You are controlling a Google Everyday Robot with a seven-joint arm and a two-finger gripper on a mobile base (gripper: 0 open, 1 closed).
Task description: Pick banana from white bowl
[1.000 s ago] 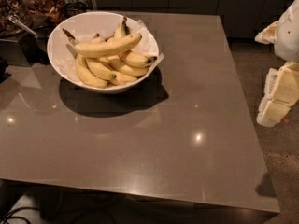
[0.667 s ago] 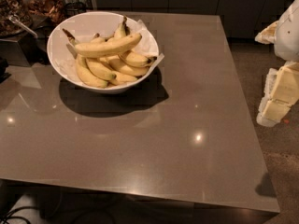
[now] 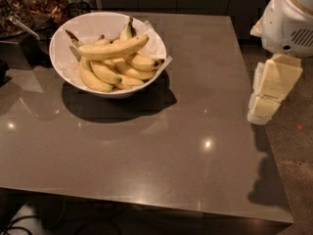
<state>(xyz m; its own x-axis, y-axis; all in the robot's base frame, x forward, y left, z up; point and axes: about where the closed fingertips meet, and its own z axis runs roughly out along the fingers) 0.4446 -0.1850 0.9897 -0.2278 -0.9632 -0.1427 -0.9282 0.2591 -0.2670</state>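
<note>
The white bowl (image 3: pixel 61 62) stands at the table's far left, with white paper lining at its rim. Several bananas lie in it. The banana (image 3: pixel 113 48) is the longest, nearly straight one; it lies across the top of the pile, its dark stem pointing to the left rim. My gripper (image 3: pixel 264 107) hangs at the end of the cream arm just off the table's right edge, far right of the bowl and well apart from it. It holds nothing that I can see.
The grey glossy table (image 3: pixel 161 146) fills the view, with its near edge at the bottom and its right edge beside my arm. Dark containers with snacks (image 3: pixel 29 9) stand at the back left, close behind the bowl. The white robot body (image 3: pixel 291 18) is at the upper right.
My arm and gripper have shifted a little to the left, closer to the table's right edge. The bowl and the bananas have not moved.
</note>
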